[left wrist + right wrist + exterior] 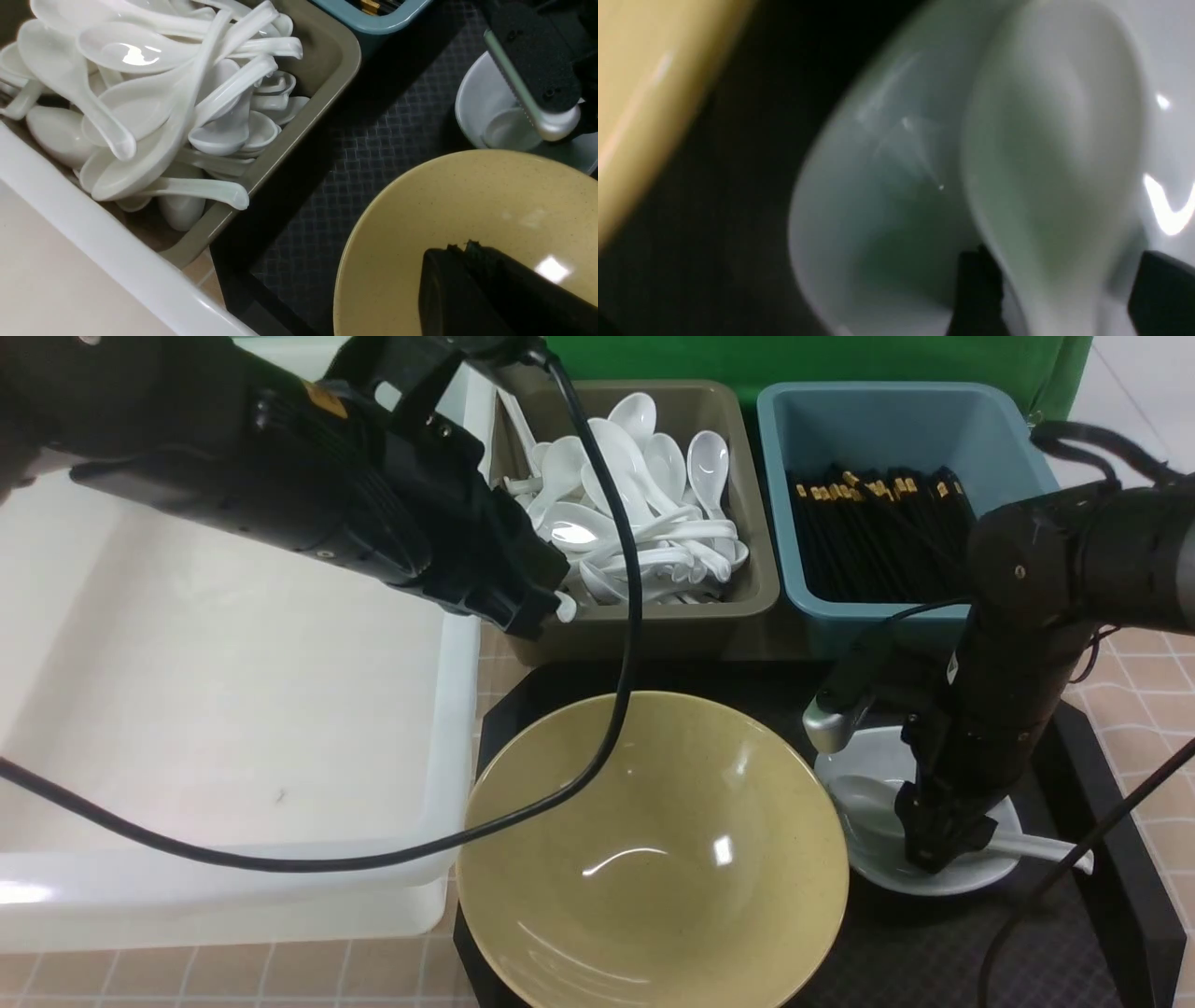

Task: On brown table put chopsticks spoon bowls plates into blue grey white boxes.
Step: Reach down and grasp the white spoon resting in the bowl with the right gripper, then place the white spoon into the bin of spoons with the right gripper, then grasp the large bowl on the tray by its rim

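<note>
A white spoon (1036,847) lies in a small white bowl (990,873) on the black tray (934,952). My right gripper (938,859) reaches down into that bowl. In the right wrist view it (1064,280) is open, with one finger (976,284) on each side of the spoon's (1055,140) neck. A large yellow bowl (653,849) sits empty at the tray's front left. My left gripper (532,611) hangs high by the grey box's (747,607) front left corner. It (467,247) is shut and empty, and shows over the yellow bowl (444,210).
The grey box holds several white spoons (635,513). The blue box (896,420) to its right holds black chopsticks (878,532). A large white box (233,709) fills the left side. The left arm's cable (625,644) hangs over the yellow bowl.
</note>
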Controlling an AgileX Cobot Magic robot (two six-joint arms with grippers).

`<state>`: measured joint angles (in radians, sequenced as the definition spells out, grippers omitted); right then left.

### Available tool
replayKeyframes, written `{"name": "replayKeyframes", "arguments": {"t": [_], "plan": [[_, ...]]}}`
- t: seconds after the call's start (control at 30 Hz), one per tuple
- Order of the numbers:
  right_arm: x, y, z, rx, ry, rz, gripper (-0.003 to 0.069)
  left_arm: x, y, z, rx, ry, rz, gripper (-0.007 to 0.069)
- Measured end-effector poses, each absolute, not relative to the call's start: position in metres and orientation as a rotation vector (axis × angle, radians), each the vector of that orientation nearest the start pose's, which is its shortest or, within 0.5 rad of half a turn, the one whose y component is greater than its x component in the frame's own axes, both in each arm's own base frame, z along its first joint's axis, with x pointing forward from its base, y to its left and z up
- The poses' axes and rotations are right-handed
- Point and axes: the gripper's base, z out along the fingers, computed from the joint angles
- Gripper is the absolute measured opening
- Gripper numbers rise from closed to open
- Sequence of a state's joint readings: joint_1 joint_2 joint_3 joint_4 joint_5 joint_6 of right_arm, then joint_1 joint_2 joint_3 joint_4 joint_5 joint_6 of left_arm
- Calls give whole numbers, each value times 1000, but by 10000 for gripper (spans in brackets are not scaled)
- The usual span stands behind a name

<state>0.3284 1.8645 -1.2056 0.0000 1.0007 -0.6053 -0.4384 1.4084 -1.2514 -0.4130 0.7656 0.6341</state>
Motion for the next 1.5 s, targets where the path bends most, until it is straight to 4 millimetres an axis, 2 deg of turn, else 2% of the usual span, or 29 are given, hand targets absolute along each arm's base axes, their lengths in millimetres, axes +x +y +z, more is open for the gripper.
{"name": "replayKeyframes", "arguments": {"t": [0.07, 0.1, 0.13, 0.27, 0.3, 0.33, 0.37, 0.4, 0.43, 0.47, 0.5, 0.53, 0.6, 0.67, 0.77, 0.8, 0.87, 1.0, 1.07, 1.1, 1.23, 1.3, 1.4, 1.5], "plan": [[324, 111, 174, -1406, 2808, 0, 344, 268, -154, 347, 1011, 2139, -386, 1], [324, 111, 175, -1406, 2811, 0, 333, 268, -154, 347, 1011, 2140, -386, 1], [325, 111, 176, -1409, 2821, 2, 272, 269, -154, 346, 1013, 2142, -384, 1], [331, 113, 191, -1375, 2822, 0, 275, 270, -152, 345, 1019, 2149, -350, 1], [335, 115, 206, -1345, 2793, -8, 275, 271, -149, 344, 997, 2166, -334, 1], [335, 115, 209, -1335, 2790, -9, 275, 271, -149, 344, 995, 2168, -326, 1], [340, 115, 226, -1294, 2749, -30, 275, 274, -143, 344, 948, 2193, -312, 1], [340, 116, 229, -1288, 2743, -31, 275, 275, -142, 344, 940, 2197, -310, 1], [345, 117, 249, -1236, 2693, -43, 275, 279, -132, 345, 868, 2227, -298, 1], [346, 117, 255, -1222, 2677, -45, 275, 281, -129, 345, 845, 2235, -295, 1], [354, 120, 280, -1150, 2600, -50, 275, 288, -111, 346, 733, 2269, -276, 1], [355, 121, 282, -1141, 2590, -49, 275, 288, -111, 346, 730, 2270, -277, 1], [370, 129, 311, -1020, 2449, 0, 275, 295, -88, 349, 610, 2288, -255, 1], [386, 142, 332, -893, 2295, 109, 275, 298, -70, 353, 510, 2291, -253, 1], [410, 160, 344, -690, 2114, 284, 275, 297, -59, 357, 452, 2284, -255, 1], [411, 160, 346, -674, 2098, 293, 275, 297, -58, 358, 449, 2283, -253, 1], [432, 173, 344, -557, 1977, 352, 275, 295, -56, 359, 446, 2285, -253, 1], [464, 196, 327, -514, 1884, 355, 276, 293, -58, 361, 440, 2282, -279, 1], [473, 206, 321, -518, 1868, 363, 307, 293, -59, 362, 437, 2277, -303, 1], [478, 211, 318, -524, 1862, 369, 344, 293, -60, 362, 442, 2272, -314, 1], [487, 219, 321, -563, 1867, 401, 552, 294, -64, 361, 447, 2261, -369, 1], [483, 219, 331, -598, 1886, 422, 617, 296, -68, 359, 462, 2263, -381, 4], [473, 212, 353, -664, 1932, 451, 644, 297, -81, 356, 536, 2279, -400, 12], [457, 204, 369, -754, 2015, 470, 621, 300, -103, 357, 669, 2309, -426, 57]]}}
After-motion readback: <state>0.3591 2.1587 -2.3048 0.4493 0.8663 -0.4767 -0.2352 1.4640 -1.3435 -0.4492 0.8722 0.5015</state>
